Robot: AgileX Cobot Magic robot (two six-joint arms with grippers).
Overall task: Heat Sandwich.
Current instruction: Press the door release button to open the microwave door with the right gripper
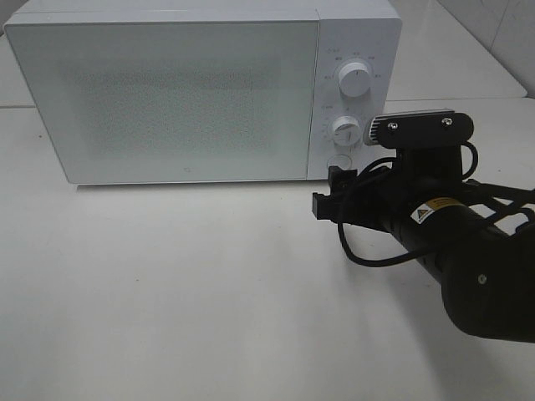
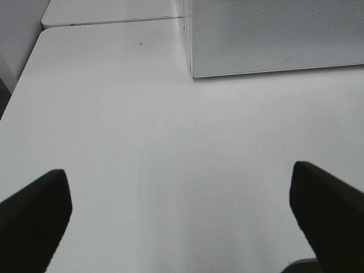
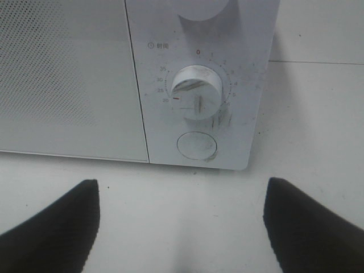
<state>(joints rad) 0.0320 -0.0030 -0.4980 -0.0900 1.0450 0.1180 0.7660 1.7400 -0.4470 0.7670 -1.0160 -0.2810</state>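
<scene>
The white microwave [image 1: 167, 92] stands at the back of the table with its door shut. The sandwich is out of view. My right gripper [image 1: 328, 190] hovers open just in front of the microwave's lower right corner, nothing between its fingers. The right wrist view has this gripper [image 3: 182, 227] facing the timer knob [image 3: 196, 91] and the round door button [image 3: 197, 144], a short gap away from both. My left gripper [image 2: 182, 222] is open over bare table, with the microwave's [image 2: 273, 34] front corner ahead of it. The exterior view does not show the left arm.
The white table [image 1: 167, 292] stretches in front of the microwave. An upper knob [image 1: 355, 82] sits above the timer knob [image 1: 345, 130]. A second white table [image 2: 108, 11] adjoins at the back. The table's rounded edge [image 2: 17, 85] drops off beside the left gripper.
</scene>
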